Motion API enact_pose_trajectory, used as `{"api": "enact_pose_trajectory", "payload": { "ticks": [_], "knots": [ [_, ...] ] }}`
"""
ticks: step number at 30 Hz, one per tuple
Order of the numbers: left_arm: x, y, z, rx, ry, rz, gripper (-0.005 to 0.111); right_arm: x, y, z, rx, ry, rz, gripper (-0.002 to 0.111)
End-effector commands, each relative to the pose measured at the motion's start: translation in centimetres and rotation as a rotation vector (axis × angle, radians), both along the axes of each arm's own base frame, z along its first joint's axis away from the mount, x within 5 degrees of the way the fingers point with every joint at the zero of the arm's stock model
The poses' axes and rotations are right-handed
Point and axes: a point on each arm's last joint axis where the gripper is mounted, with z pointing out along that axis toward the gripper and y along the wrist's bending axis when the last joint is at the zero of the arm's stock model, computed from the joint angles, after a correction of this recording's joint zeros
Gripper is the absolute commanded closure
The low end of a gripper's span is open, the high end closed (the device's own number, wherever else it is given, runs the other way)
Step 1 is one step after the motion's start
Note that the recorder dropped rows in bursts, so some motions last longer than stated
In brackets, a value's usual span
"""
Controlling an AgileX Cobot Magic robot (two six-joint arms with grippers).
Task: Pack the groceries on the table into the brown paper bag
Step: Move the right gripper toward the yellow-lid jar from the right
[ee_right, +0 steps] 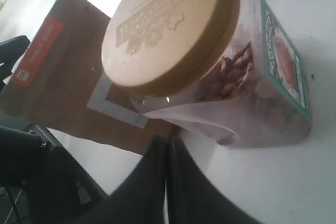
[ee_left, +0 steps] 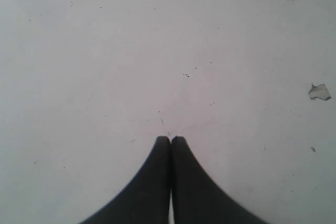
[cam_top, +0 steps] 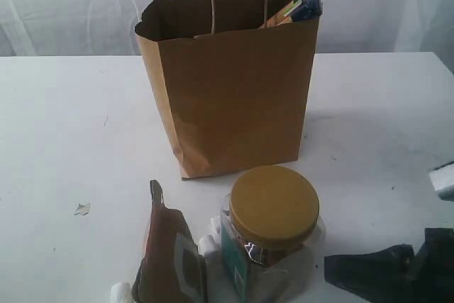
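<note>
Groceries not yet packed are the clear jar [cam_top: 273,225] and brown-orange pouch [cam_top: 170,260]. The right gripper [ee_right: 168,142], jaws fully closed and empty, points at the jar from just beside it, opposite the pouch; the left gripper [ee_left: 170,139], likewise closed on nothing, hangs over bare table [cam_top: 57,140], apart from the jar. Behind the jar, the brown paper bag [cam_top: 234,104] stands open-mouthed, presumably for top loading, with the spaghetti packet [cam_top: 305,5] jutting out, evidently too long.

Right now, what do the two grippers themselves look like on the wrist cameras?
The left gripper and right gripper look alike. Each has two matte black fingers, broad at the base and curving in to narrow, blunt tips. No markings or cables show on either.
</note>
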Motion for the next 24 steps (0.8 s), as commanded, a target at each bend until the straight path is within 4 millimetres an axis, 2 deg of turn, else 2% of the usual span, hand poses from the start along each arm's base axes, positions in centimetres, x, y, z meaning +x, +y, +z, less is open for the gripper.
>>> {"api": "enact_pose_trajectory", "payload": {
  "ticks": [1,5,8,12,20,24],
  "knots": [
    [0.0,0.0,-0.1,-0.002,-0.001,-0.001,0.107,0.6,0.0,-0.7,-0.01,-0.019,-0.004,0.108],
    [0.0,0.0,-0.1,-0.002,-0.001,-0.001,0.107,1.9,-0.3,-1.1,-0.039,-0.07,-0.054,0.108],
    [0.0,0.0,-0.1,-0.002,-0.001,-0.001,0.107,2.6,-0.4,-1.9,-0.049,-0.035,-0.064,0.108],
    [0.0,0.0,-0.1,-0.002,-0.001,-0.001,0.107,2.6,0.3,-2.4,0.015,0.017,0.03,0.108],
    [0.0,0.0,-0.1,-0.002,-0.001,-0.001,0.107,4.9,-0.4,-3.4,-0.016,-0.037,-0.116,0.108],
    [0.0,0.0,-0.1,-0.002,-0.001,-0.001,0.107,5.9,-0.5,-3.7,-0.052,-0.078,-0.094,0.108]
  ]
}}
